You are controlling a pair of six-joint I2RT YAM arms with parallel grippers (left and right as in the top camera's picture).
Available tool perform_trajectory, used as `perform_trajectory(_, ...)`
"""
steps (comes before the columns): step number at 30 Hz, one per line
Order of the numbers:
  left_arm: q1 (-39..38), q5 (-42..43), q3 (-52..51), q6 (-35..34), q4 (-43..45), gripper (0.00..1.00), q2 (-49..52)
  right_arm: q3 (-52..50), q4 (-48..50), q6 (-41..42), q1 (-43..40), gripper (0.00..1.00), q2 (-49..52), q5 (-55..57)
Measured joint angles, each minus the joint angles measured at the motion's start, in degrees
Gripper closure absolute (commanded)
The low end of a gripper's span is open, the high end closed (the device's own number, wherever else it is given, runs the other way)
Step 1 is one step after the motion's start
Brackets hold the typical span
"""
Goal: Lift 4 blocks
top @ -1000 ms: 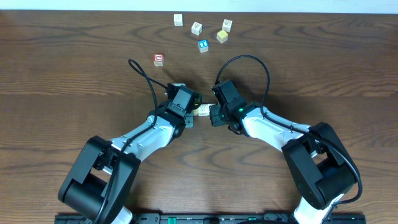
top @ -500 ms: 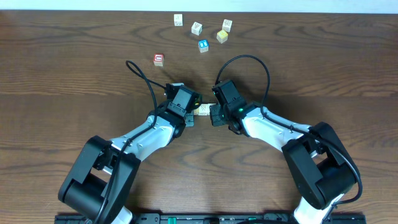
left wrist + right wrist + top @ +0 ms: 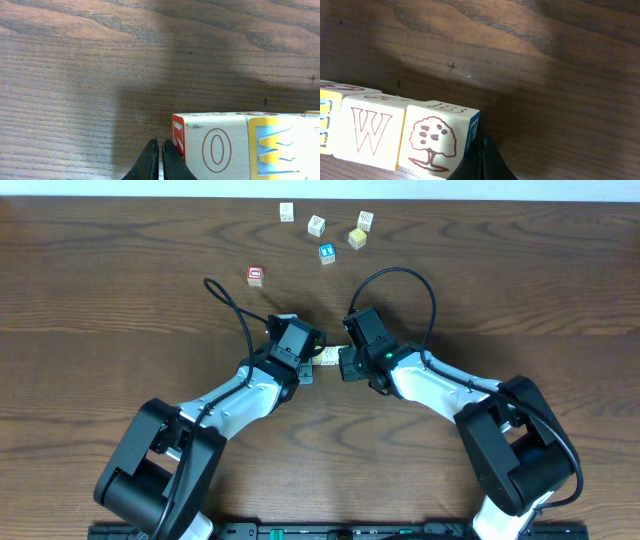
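A row of small wooden blocks sits end to end between my two grippers at mid-table. My left gripper is shut, and the outer side of its fingers rests against the red end face of the "O" block. A blue-and-yellow block follows it. My right gripper is also shut, pressed against the blue end face of the tree block, which is next to the "W" block. In the wrist views both fingertip pairs, left and right, hold nothing. Whether the row is off the table, I cannot tell.
Loose cubes lie at the far edge: white ones, a pale yellow one and a blue-faced one. A red-faced cube lies nearer on the left. Black cables loop over both arms.
Almost nothing has changed. Both grippers stay shut against the ends of the row, which has shifted only a hair.
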Motion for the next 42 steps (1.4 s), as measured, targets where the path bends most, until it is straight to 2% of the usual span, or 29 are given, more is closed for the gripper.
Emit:
perform_trajectory(11, -0.46, 1.01, -1.62, -0.55, 0.55, 0.92, 0.00, 0.00, 0.02, 0.00, 0.00, 0.99, 0.00, 0.00)
perform_trajectory(15, -0.46, 0.94, -1.62, -1.05, 0.63, 0.87, 0.00, 0.00, 0.02, 0.00, -0.02, 0.99, 0.00, 0.31)
perform_trajectory(25, -0.46, 0.92, -1.62, -1.31, 0.72, 0.83, 0.00, 0.00, 0.04, 0.00, -0.31, 0.99, 0.00, 0.83)
perform_trajectory(28, -0.46, 1.22, -1.62, -1.33, 1.03, 0.92, 0.00, 0.00, 0.04, 0.00, -0.50, 0.99, 0.00, 0.72)
perform_trajectory(42, -0.72, 1.49, -1.62, -1.31, 1.33, 0.92, 0.00, 0.00, 0.07, 0.00, -0.50, 0.99, 0.00, 0.55)
